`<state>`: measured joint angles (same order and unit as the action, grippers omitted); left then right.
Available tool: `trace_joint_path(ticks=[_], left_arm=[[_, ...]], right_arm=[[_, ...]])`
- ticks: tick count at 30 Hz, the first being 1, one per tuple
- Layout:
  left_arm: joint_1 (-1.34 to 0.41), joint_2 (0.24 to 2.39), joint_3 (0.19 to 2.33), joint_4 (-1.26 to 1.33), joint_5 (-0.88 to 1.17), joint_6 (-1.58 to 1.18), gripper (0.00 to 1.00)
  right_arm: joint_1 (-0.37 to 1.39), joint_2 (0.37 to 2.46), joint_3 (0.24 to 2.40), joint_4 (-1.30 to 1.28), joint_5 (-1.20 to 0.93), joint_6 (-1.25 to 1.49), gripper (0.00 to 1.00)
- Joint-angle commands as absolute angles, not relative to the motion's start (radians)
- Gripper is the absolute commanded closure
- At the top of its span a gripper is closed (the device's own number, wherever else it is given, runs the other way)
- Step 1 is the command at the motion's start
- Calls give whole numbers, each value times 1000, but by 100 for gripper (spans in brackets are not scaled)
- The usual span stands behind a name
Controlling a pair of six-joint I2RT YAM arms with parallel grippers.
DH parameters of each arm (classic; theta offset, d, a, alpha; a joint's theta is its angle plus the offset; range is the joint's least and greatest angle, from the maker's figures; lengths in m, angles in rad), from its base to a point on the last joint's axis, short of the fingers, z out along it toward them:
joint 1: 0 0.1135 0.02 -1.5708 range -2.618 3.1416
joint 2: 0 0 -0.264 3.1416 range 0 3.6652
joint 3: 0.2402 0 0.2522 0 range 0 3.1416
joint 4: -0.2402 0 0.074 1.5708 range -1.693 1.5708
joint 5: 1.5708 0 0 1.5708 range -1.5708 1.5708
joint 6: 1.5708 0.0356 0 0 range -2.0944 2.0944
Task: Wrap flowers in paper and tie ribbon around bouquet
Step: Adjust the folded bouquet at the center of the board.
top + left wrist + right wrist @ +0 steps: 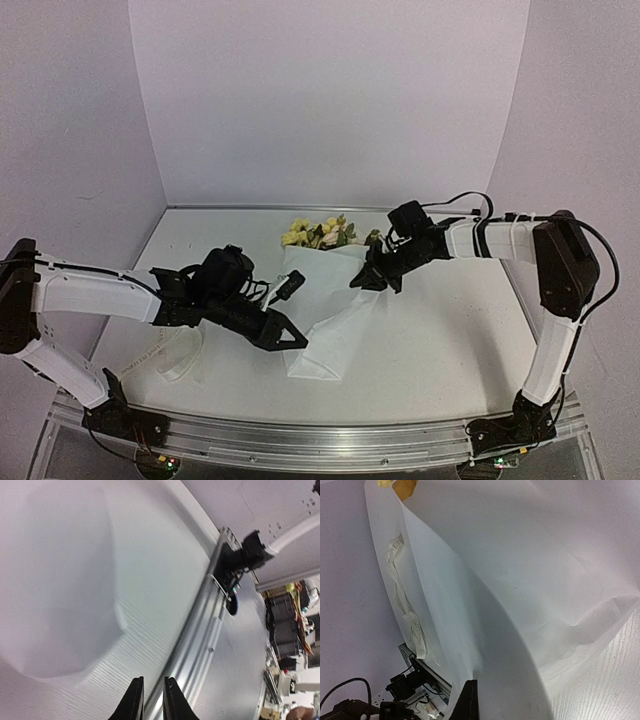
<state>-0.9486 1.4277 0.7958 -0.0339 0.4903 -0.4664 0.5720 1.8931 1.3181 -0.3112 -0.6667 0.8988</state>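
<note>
Right gripper (364, 282), pinched tight on the right edge of the large thin white paper sheet (338, 325), should draw that flap across the pale yellow flower bunch (316, 233) at the sheet's far end while the left gripper (297, 342), narrowly parted and empty, moves above the sheet's near part.

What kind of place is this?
Probably a robotics lab test booth: plain white walls box in the table, a left arm and right arm mount on a metal rail, and cluttered shelves stand beyond.
</note>
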Motion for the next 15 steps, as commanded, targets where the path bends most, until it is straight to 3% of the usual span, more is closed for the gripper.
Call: trace_joint_path(ticks=[1,11,15], left_arm=[[-916,1439,802,-39,301,-471,85],[-930,1700,921,-40,457,-411,88],[-936,1723,929,-30,473,-408,88]], right_arm=[[577,1882,1387,-355,-630,825,97],[581,1871,1416,-405,-614,790,96],[606,1805,1392,-498,-576,742,83]])
